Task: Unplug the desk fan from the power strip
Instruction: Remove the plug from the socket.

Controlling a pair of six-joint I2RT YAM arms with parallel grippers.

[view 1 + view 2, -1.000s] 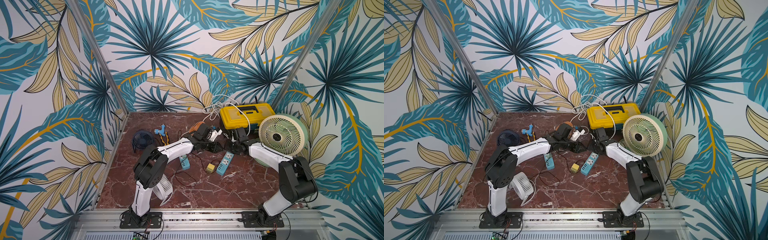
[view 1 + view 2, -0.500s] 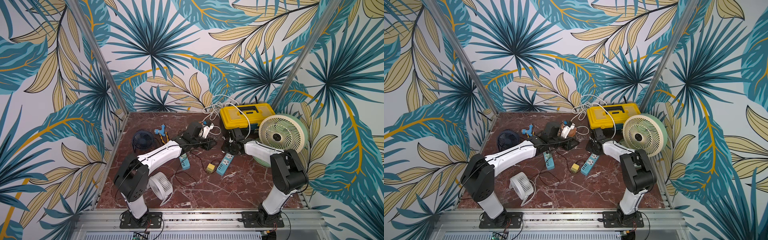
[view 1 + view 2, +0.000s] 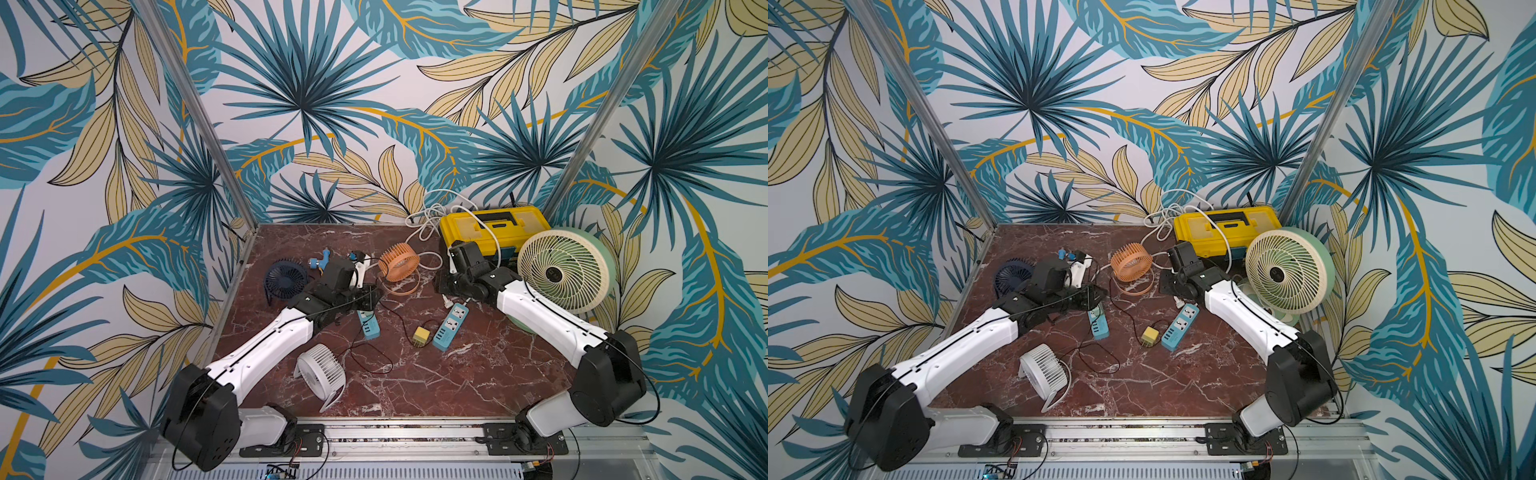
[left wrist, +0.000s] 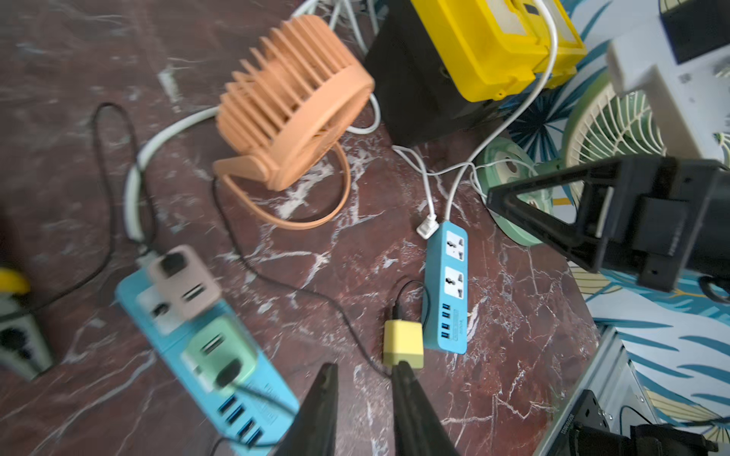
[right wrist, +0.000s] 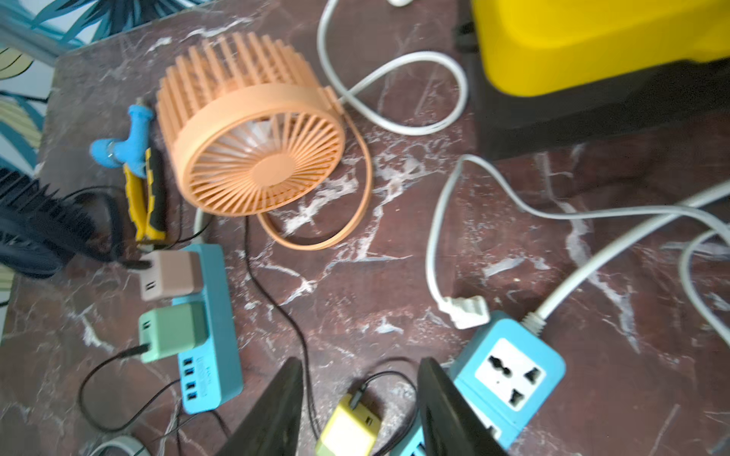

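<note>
Your left gripper (image 4: 365,367) sits narrowly parted, right gripper (image 5: 360,363) wider, both empty; white flat plug (image 5: 466,310) lies beside blue two-socket power strip (image 5: 509,367).

In a top view the left arm (image 3: 266,345) stretches low from lower left toward centre, the right arm (image 3: 540,316) from lower right. The left gripper (image 4: 365,367) is slightly parted and empty; the right gripper (image 5: 360,361) is wider apart, also empty.
</note>
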